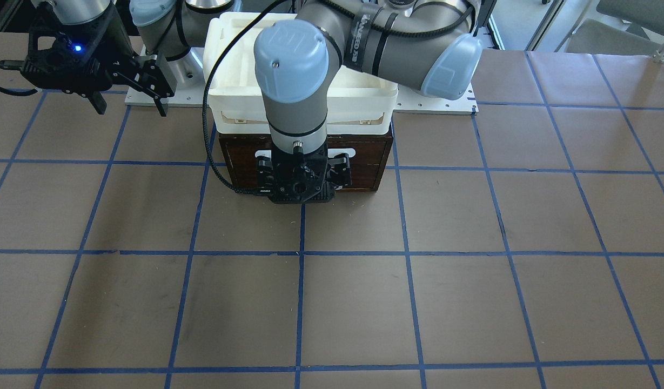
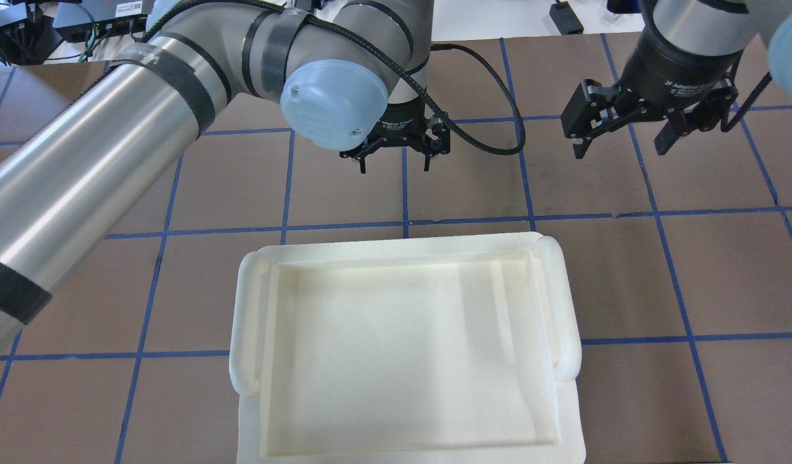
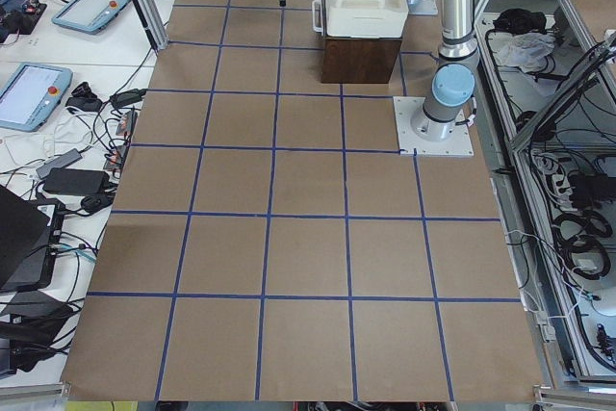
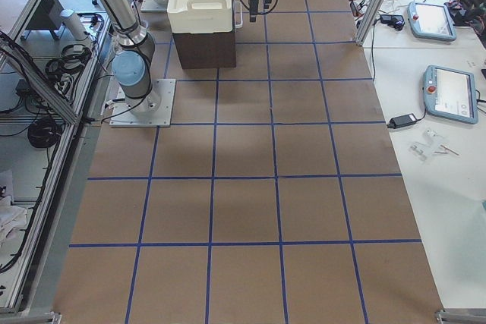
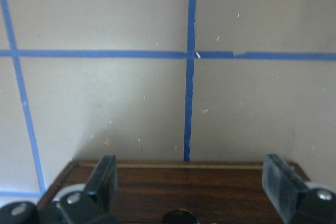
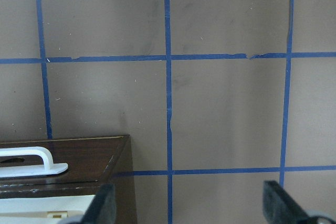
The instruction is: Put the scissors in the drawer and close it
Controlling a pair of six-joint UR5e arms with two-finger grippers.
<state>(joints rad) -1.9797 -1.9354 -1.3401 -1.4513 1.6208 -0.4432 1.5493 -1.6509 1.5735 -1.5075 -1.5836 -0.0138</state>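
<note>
The drawer (image 1: pixel 364 162) has a dark brown front and a white bar handle (image 1: pixel 349 152). It looks pushed in flush under the white tray. The scissors show in no view. My left gripper (image 1: pixel 302 181) is open and empty right in front of the drawer front. Its fingers (image 5: pixel 105 177) straddle the dark wood (image 5: pixel 184 187) in the left wrist view. It also shows in the overhead view (image 2: pixel 394 158). My right gripper (image 2: pixel 621 145) is open and empty, raised off to the side of the drawer (image 6: pixel 79 156), whose handle (image 6: pixel 26 159) shows at the lower left of the right wrist view.
A white plastic tray (image 2: pixel 402 248) sits on top of the drawer cabinet and hides it from overhead. The brown table (image 1: pixel 364 302) is marked with blue tape lines. The left arm's black cable (image 1: pixel 210 135) hangs beside the cabinet.
</note>
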